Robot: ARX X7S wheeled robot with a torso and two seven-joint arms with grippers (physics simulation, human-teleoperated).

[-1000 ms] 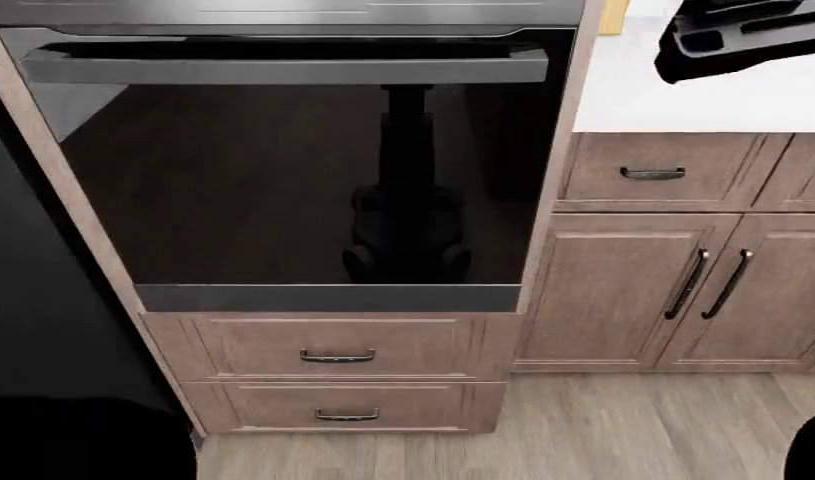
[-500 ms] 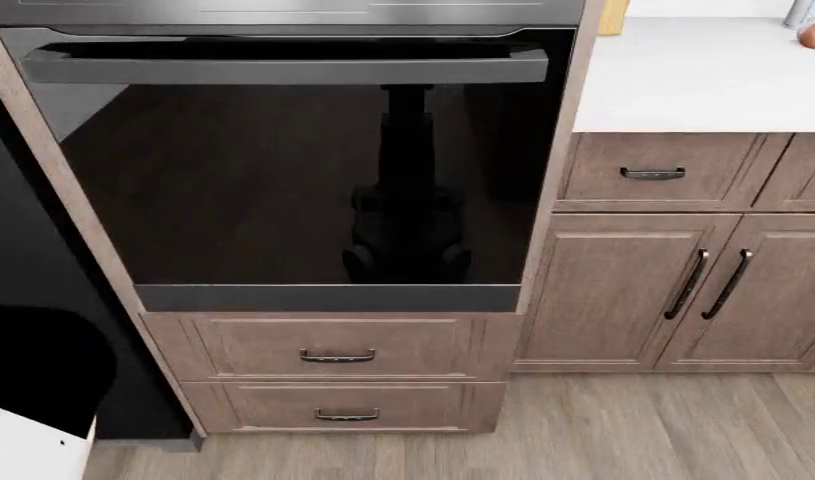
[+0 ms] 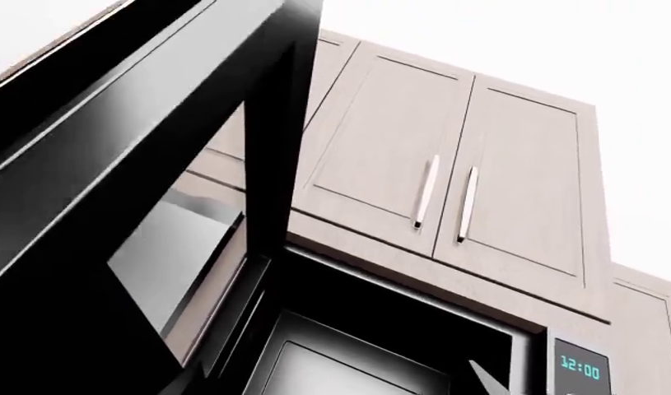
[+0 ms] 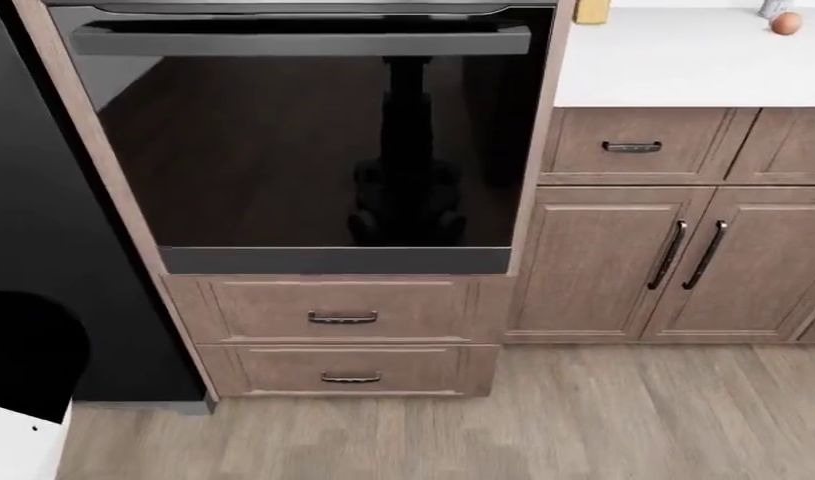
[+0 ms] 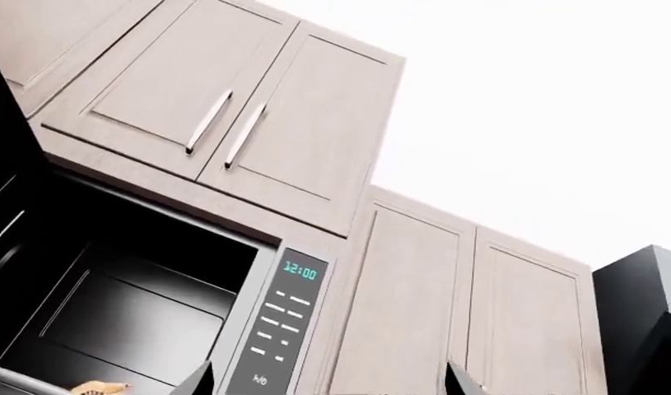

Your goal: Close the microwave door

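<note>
- My left end effector showed a fingertip at the bottom of its wrist view; I could not tell its opening. Of my right end effector (image 5: pixel 329 380), two fingertips (image 5: pixel 198 380) showed set wide apart, holding nothing.
- The microwave door (image 3: pixel 148 239) stood swung open just beside my left wrist camera; the microwave (image 5: pixel 137 313) cavity lay exposed beyond, clock panel (image 5: pixel 280 321) lit.
- The head view had tilted since a second ago: the oven (image 4: pixel 314 140) sat higher in frame. Closing remained undone.

Below my head camera, the oven (image 4: pixel 307 140) sits above two stacked drawers (image 4: pixel 340 340). To its right, the countertop (image 4: pixel 674 60) tops a cabinet (image 4: pixel 647 260). The microwave (image 5: pixel 148 304), its door (image 3: pixel 148 206) open, sits beneath the wall cabinets (image 5: pixel 225 107).
</note>
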